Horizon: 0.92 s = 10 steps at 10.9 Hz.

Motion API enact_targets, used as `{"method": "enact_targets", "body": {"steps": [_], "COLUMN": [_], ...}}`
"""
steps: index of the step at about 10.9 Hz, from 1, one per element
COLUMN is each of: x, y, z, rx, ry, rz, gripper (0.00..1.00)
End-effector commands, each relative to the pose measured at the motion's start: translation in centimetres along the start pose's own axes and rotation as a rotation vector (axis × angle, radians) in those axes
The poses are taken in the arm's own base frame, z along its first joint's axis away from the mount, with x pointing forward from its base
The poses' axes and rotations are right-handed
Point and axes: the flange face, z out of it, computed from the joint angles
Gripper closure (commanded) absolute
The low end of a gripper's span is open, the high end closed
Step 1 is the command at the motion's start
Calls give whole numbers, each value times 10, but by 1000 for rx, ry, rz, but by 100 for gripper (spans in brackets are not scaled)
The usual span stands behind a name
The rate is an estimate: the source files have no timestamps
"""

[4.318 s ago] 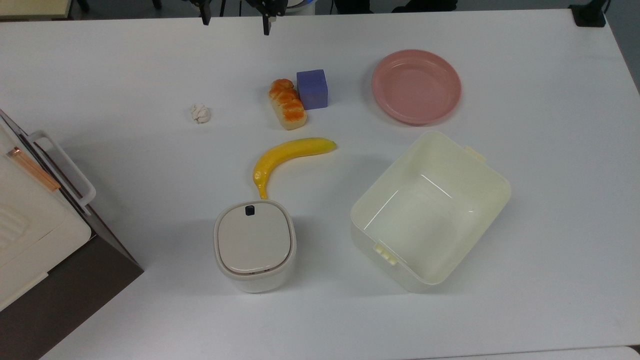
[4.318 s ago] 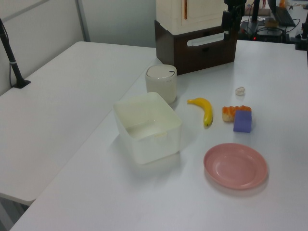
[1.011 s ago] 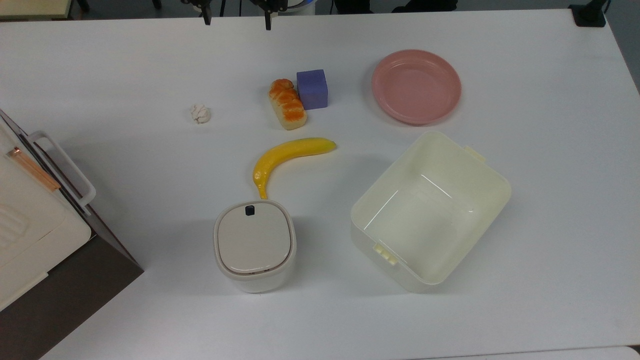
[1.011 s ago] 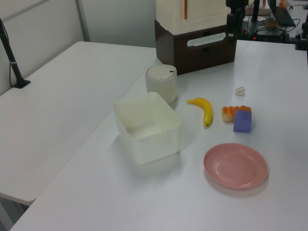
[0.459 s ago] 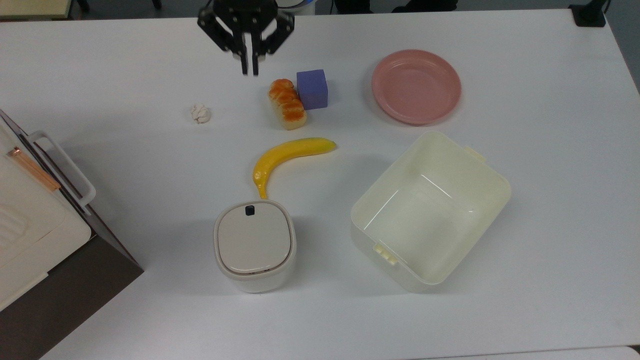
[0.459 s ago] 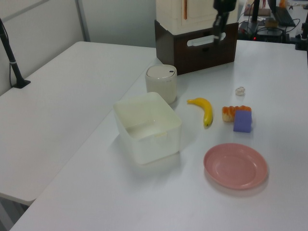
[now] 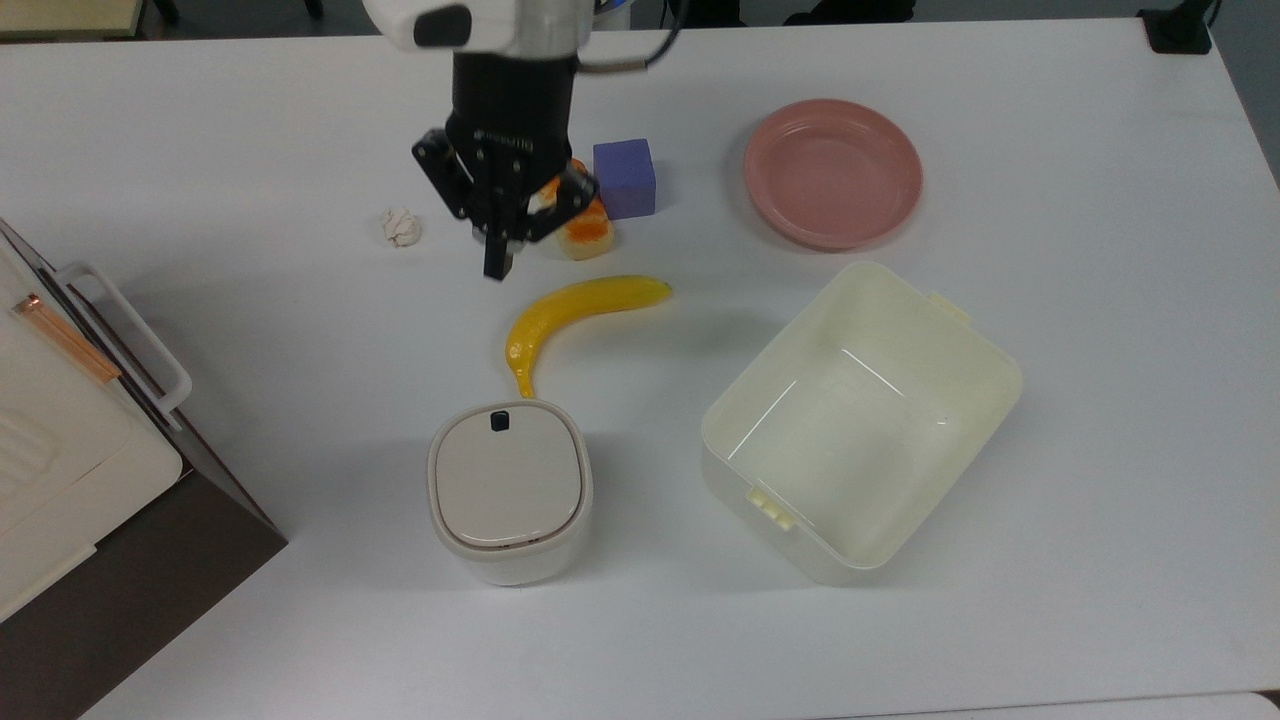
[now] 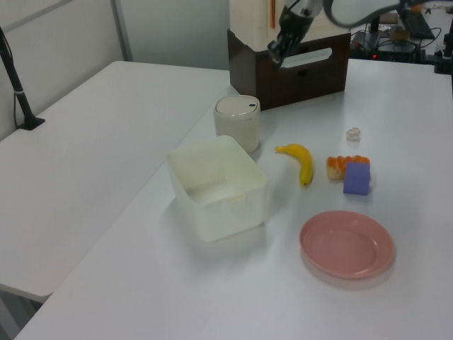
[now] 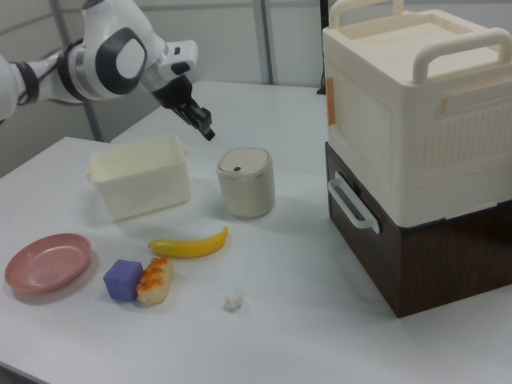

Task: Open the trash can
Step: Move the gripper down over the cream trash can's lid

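Gripper: black two-finger gripper (image 7: pixel 497 268) fingers together, now advanced over the table from its far edge.
Trash can: small cream plastic trash can (image 7: pixel 510 490) near banana, beige lid closed.
Meaning: approach under way.

Above the trash can (image 7: pixel 508 490) the air is free, its flat lid (image 7: pixel 507 478) uncovered in the top view. The banana (image 7: pixel 574 310) lies with its stem tip just beside the can's button edge, the tub (image 7: pixel 860 420) stands near on the top view's right, and the big box (image 7: pixel 75 440) is on the top view's left, bare table (image 7: pixel 300 350) between.
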Motion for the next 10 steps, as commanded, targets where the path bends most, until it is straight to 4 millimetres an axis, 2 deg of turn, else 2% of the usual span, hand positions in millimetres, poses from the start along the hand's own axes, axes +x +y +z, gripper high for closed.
{"method": "enact_targets", "body": {"steps": [1, 5, 10], "x": [21, 21, 18], "y": [-41, -65, -59], "z": [47, 93, 107], "rx": [-98, -162, -205], "ry": [69, 78, 77], "rz": [76, 65, 45], "gripper": [100, 100, 100]}}
